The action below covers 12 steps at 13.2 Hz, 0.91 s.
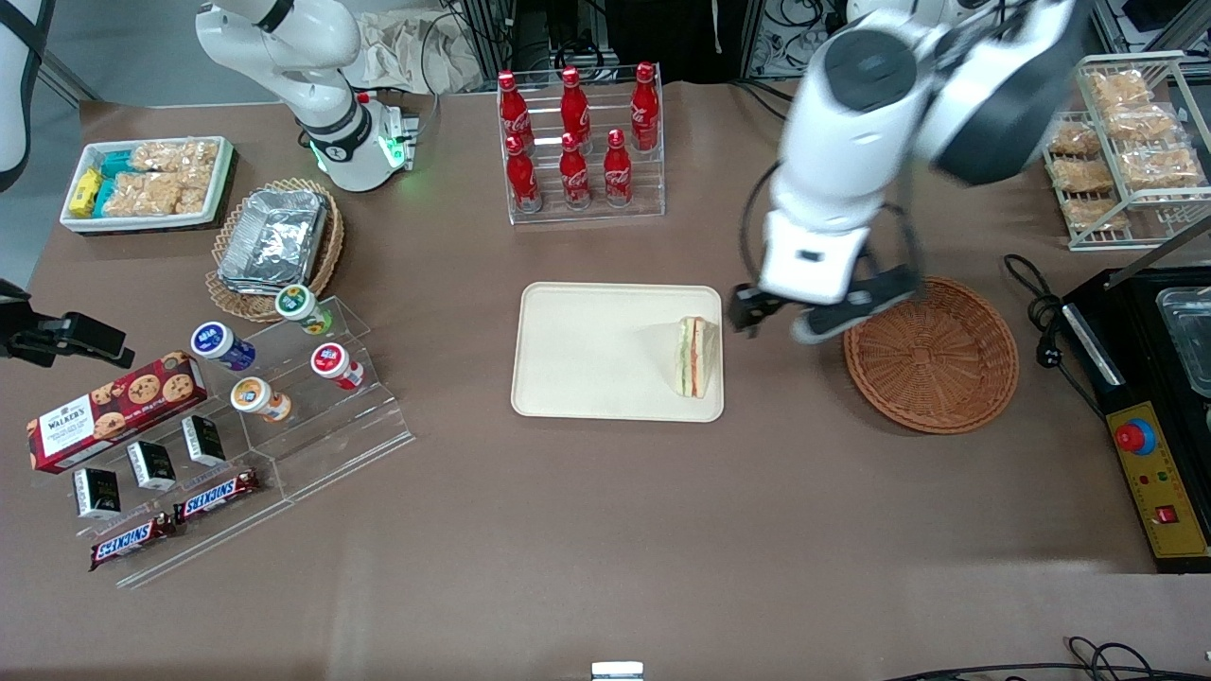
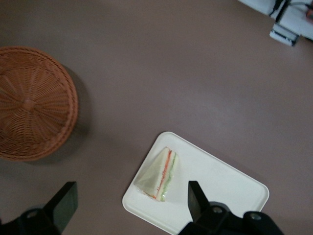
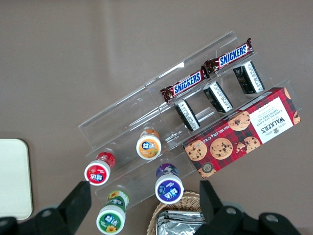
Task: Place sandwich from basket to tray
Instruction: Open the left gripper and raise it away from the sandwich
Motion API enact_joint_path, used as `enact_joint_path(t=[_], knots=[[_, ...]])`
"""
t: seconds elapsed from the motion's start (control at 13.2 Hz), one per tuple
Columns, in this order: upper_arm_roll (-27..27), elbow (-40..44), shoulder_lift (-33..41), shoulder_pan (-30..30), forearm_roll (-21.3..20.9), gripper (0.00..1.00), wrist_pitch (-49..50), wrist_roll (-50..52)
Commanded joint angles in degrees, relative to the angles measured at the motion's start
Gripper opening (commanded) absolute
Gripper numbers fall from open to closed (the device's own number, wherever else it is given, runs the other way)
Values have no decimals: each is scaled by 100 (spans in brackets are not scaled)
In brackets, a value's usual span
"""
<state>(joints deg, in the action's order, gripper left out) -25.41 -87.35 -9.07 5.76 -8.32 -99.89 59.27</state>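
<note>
The wedge sandwich (image 1: pixel 693 357) lies on the cream tray (image 1: pixel 587 352), at the tray's end nearest the brown wicker basket (image 1: pixel 932 355). The basket holds nothing. My left gripper (image 1: pixel 774 317) hangs open and empty above the table between tray and basket, raised off the surface. In the left wrist view the sandwich (image 2: pixel 159 175) rests near a corner of the tray (image 2: pixel 215 188), the basket (image 2: pixel 34 103) sits apart from it, and the two dark fingers (image 2: pixel 196 200) stand wide apart with nothing between them.
A rack of red cola bottles (image 1: pixel 577 142) stands farther from the front camera than the tray. A black machine with a red button (image 1: pixel 1149 416) sits beside the basket at the working arm's end. Acrylic steps with cups and snack bars (image 1: pixel 274 397) lie toward the parked arm's end.
</note>
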Motion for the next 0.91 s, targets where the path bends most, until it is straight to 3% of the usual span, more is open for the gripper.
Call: enact_joint_path(t=[0.0,0.46,0.84], knots=[[867,-115,781,-40,566,100,626,-1350],[2803,-922,1890,40,621,100,1112,-5246],[2910,-810,1716,22,542,100,1156,-5778]])
